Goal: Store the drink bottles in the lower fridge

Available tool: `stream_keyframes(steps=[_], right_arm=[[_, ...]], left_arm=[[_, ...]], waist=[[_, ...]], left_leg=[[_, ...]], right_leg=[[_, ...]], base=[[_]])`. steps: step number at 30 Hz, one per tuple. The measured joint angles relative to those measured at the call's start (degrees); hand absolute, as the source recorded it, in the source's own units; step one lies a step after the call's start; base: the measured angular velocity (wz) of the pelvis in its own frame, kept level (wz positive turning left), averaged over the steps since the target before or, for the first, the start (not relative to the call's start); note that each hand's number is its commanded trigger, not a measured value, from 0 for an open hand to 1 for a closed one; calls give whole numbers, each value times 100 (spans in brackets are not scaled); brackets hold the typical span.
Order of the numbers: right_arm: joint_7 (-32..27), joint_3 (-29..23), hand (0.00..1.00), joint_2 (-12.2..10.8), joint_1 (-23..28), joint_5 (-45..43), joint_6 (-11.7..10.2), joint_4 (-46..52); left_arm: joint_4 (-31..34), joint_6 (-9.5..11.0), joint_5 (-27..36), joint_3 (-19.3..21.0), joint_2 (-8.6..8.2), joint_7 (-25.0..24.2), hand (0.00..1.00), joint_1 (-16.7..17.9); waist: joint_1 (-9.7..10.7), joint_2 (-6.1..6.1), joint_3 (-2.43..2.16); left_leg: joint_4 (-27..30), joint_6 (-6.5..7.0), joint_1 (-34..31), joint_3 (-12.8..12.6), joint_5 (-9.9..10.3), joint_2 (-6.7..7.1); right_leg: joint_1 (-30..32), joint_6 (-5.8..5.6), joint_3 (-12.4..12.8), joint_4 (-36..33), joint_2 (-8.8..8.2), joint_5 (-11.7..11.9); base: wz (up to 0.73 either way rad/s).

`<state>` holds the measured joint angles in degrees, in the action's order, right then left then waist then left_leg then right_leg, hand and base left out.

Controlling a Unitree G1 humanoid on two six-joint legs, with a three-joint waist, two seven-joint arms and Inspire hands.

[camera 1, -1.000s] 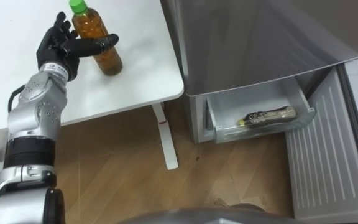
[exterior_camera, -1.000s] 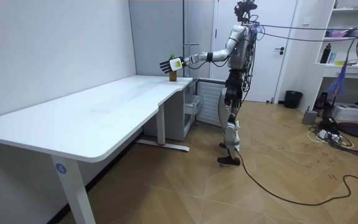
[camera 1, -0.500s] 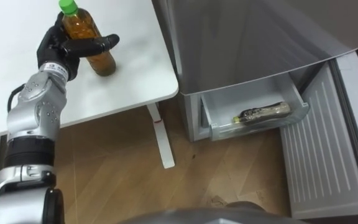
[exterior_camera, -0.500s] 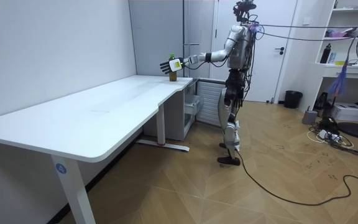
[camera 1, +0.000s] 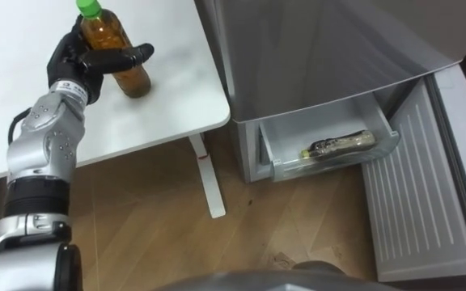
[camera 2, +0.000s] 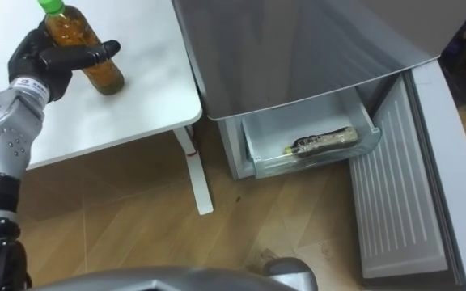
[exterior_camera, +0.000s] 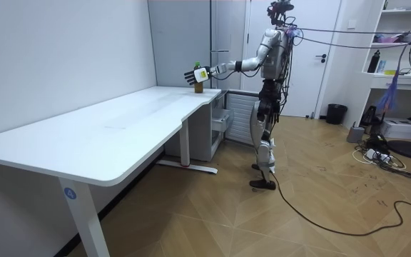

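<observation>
Starts to close the left hand (camera 1: 75,65) around the bottle, thumb laid across the front and fingers behind. It stands upright, base on the white table (camera 1: 176,97), near the corner closest to the fridge (camera 1: 322,56). Carries amber drink under a green cap (camera 1: 89,7). Reaches it on an arm stretched in from the lower left of the eye views.

Past the table's edge, meets the grey fridge just beside it, with wood floor (camera 1: 152,218) below. Has the lower drawer (camera 1: 275,162) pulled out, and in it a second bottle (camera 1: 340,145) lying on its side along the front wall. Has the door (camera 1: 415,194) swung open to the right, ribbed inner face toward the camera.

From the eye views, gives the close detail: how the thumb and fingers sit around the bottle, and what lies in the drawer. From the room view, gives the stance instead: standing upright on the floor by the open door, at the far end of the long table, left arm held out level toward the room view's left, hand and bottle small at the table's far corner, drawer a pale box seen from the side. Adds there a dark bin (exterior_camera: 336,113) and shelves (exterior_camera: 405,43) on the room view's right.
</observation>
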<state>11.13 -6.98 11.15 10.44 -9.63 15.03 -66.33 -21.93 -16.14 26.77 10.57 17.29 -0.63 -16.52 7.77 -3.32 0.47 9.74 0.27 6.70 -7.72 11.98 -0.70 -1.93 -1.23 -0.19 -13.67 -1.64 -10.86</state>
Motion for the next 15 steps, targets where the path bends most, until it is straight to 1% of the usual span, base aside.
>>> stream_keyframes(steps=[5, 11, 15], right_arm=[[5, 1, 0, -1, 4, -1, 1, 0], [9, 1, 0, -1, 5, -2, 5, 0], [15, 0, 0, -1, 5, -2, 4, 6]], left_arm=[[-1, -17, -91, -17, 1, -4, 100, 0], [-165, -200, -208, -23, 7, -4, 100, 0], [-168, -215, -272, -21, 8, 1, 100, -49]], waist=[[3, 2, 2], [12, 19, 2], [5, 29, -5]], left_leg=[[3, 0, -16, 1, 0, 1], [3, 0, -28, 1, 0, 0], [3, 0, -17, 1, 0, 1]], right_leg=[[13, 0, 2, 1, 0, -1], [25, 0, 5, 4, 2, -1], [16, 0, 5, 2, 1, -1]], base=[[0], [0], [0]])
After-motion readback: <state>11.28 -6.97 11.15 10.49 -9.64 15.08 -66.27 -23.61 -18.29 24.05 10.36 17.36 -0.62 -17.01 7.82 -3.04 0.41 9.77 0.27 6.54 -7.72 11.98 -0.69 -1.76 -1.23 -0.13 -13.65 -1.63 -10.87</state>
